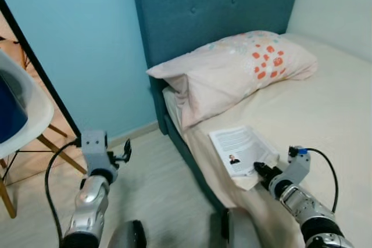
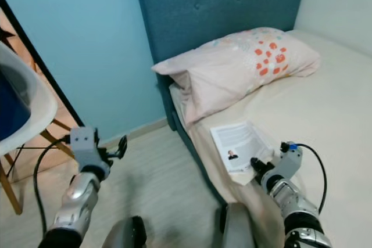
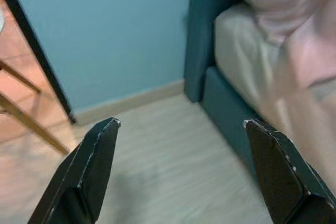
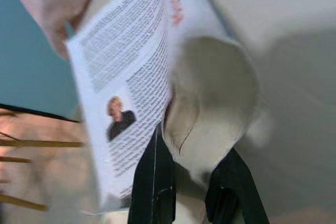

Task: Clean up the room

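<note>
You see a white booklet [image 1: 241,149] with black text by the right hand [image 1: 260,169], a pink pillow [image 1: 232,68] with orange dots, and a teal headboard [image 1: 215,4].

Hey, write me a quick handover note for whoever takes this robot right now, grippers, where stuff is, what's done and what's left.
Right gripper: shut on the booklet, at its near edge on the bed.
Left gripper: open, holding nothing, over the floor beside the bed.
Pillow lies at the headboard.
Done: booklet gripped.
Left: lift it off the bed and put it away.

Bare floor [image 1: 151,184] between chair [image 1: 23,114] and bed frame [image 1: 186,155].
</note>
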Robot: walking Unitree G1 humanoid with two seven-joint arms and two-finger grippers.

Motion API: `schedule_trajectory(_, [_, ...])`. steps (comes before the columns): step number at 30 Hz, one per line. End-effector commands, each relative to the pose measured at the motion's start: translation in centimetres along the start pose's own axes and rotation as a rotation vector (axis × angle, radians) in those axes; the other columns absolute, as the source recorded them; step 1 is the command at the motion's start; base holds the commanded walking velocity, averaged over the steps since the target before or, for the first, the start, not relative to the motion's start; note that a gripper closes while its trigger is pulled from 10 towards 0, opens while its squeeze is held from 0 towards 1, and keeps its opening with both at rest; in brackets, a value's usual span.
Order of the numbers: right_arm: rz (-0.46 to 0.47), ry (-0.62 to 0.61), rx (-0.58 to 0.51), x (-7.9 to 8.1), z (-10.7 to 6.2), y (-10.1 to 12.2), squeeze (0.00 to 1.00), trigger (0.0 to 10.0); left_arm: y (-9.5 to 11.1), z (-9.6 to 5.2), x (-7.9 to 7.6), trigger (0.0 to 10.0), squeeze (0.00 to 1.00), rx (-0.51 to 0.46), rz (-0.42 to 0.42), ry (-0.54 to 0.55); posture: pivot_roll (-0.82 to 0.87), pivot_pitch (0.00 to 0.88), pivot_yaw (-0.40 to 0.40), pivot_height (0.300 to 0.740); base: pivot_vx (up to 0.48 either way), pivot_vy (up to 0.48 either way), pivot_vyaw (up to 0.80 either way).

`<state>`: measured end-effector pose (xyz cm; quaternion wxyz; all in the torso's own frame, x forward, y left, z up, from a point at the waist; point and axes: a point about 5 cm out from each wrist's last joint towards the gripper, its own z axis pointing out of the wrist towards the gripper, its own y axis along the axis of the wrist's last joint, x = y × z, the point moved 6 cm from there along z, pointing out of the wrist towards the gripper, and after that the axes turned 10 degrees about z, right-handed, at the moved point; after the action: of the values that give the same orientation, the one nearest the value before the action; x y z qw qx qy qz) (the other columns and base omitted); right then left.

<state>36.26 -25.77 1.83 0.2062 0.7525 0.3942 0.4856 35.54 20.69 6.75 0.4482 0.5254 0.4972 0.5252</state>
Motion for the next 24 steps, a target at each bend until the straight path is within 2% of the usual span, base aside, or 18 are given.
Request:
schedule_trajectory(1, [-0.122,-0.072,0.083,-1.2,0.0,-1.4,0.00,10.0,0.7,0.1,0.6,10.0,0.00,-0.007,0.016,-0.001,0.00,0.214,0.042,0.535,0.000,0.000,0.00])
schedule_trajectory(2, [-0.140,-0.071,0.051,-0.8,0.2,-0.3,0.00,10.0,1.0,0.0,1.0,10.0,0.00,-0.012,0.029,0.002,0.01,0.252,0.042,0.535,0.000,0.000,0.00])
schedule_trajectory(4, [-0.129,-0.052,-0.023,0.3,0.5,2.0,0.00,10.0,1.5,-0.1,1.5,10.0,0.00,-0.019,0.042,0.010,0.02,0.265,0.044,0.535,0.000,0.000,0.00])
schedule_trajectory(5, [-0.129,-0.052,-0.023,0.3,0.5,2.0,0.00,10.0,1.5,-0.1,1.5,10.0,0.00,-0.019,0.042,0.010,0.02,0.265,0.044,0.535,0.000,0.000,0.00])
schedule_trajectory(6, [-0.115,-0.034,-0.086,1.3,0.7,4.1,0.00,10.0,1.9,-0.2,1.8,10.0,0.00,-0.024,0.045,0.017,0.02,0.273,0.047,0.535,0.000,0.000,0.00])
schedule_trajectory(13, [-0.100,0.006,-0.170,3.1,0.7,7.3,0.00,10.0,2.1,-1.0,1.5,10.0,0.00,-0.010,0.054,0.000,0.03,0.287,0.058,0.535,0.000,0.000,0.00])
schedule_trajectory(17, [-0.110,0.003,-0.168,3.2,0.8,7.6,0.00,10.0,2.1,-1.3,1.3,10.0,0.00,0.002,0.054,-0.009,0.04,0.286,0.062,0.535,0.000,0.000,0.00])
schedule_trajectory(21, [-0.145,0.013,-0.097,3.2,1.1,6.1,0.00,10.0,2.2,-1.4,1.2,10.0,0.00,0.009,0.059,-0.016,0.05,0.284,0.066,0.535,0.000,0.000,0.00])
schedule_trajectory(24, [-0.234,0.061,-0.006,3.9,1.4,4.5,0.00,10.0,2.5,-1.5,1.2,10.0,0.00,0.012,0.061,-0.019,0.05,0.286,0.070,0.535,0.000,0.000,0.00])
